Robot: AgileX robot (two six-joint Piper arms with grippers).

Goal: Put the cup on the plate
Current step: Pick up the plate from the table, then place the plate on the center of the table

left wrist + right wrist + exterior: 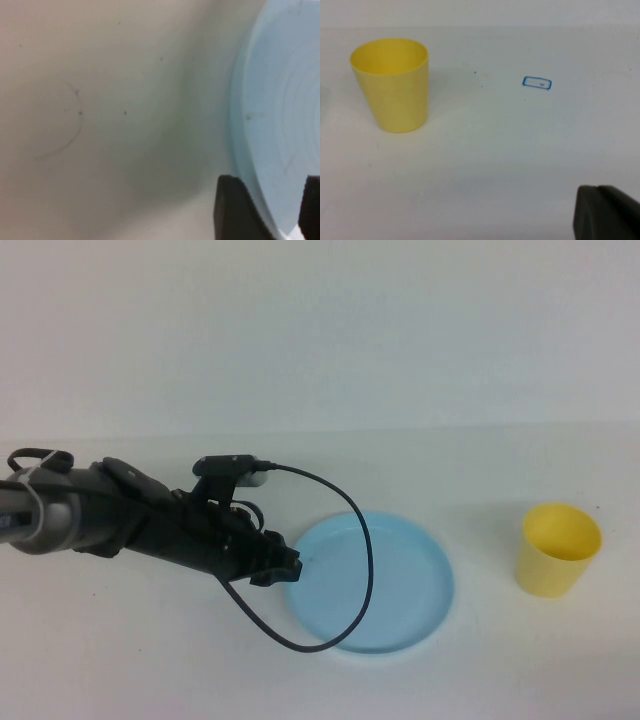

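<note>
In the high view the yellow cup (558, 549) stands upright on the white table (320, 370) at the right of the frame, well apart from the blue plate (400, 585) in the lower middle. The left gripper (290, 567) reaches in from the left, at the plate's left edge. Only the left wrist view shows its fingers (232, 207) straddling the plate's rim, partly apart. The right gripper (605, 212) appears solely in the right wrist view, closed, holding nothing, at the lower right, away from the cup at upper left.
</note>
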